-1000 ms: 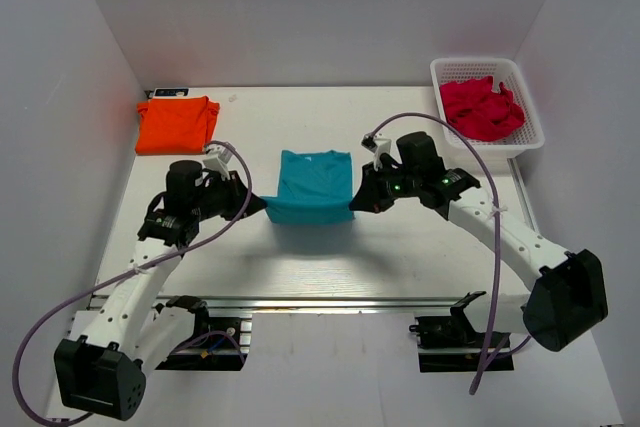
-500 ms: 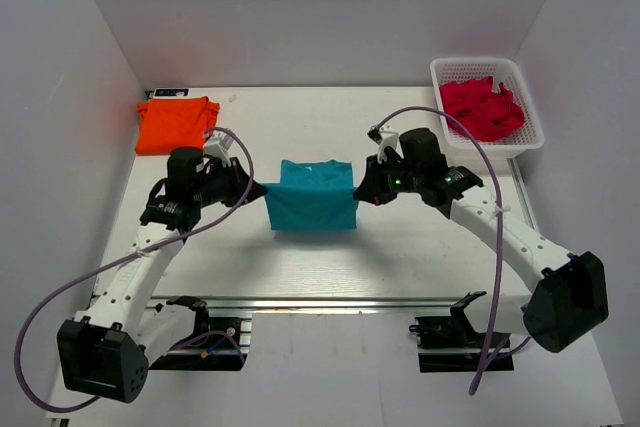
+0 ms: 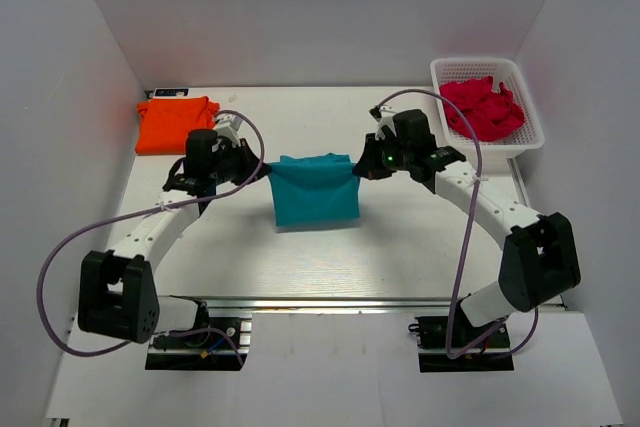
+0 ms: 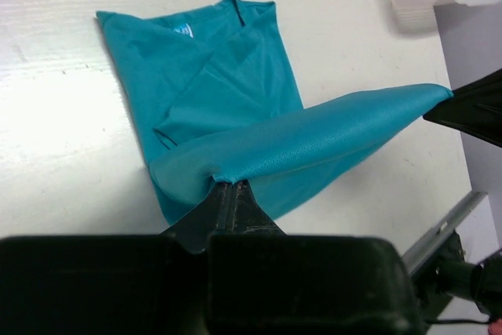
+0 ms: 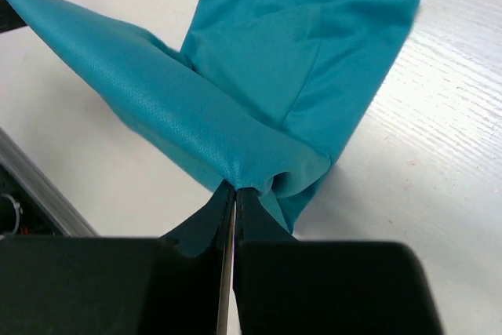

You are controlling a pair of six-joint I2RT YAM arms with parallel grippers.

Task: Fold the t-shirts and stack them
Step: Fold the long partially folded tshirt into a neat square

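Hem carried across toward the collar end

Over the last second my left fingers (image 4: 223,209) and right fingers (image 5: 210,216) have swung away from my bases toward the far side of the white tabletop (image 3: 420,237), both arms stretching out. The pinched edge of the teal soft-fabric short-sleeved t-shirt (image 3: 315,202) went with them. It now hangs taut short of the neck end, leaving the collar uncovered.

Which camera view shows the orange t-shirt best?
The top external view: the orange t-shirt lies folded, whole, at the far left corner of the table. Neither wrist view shows it; both look at the teal t-shirt instead.
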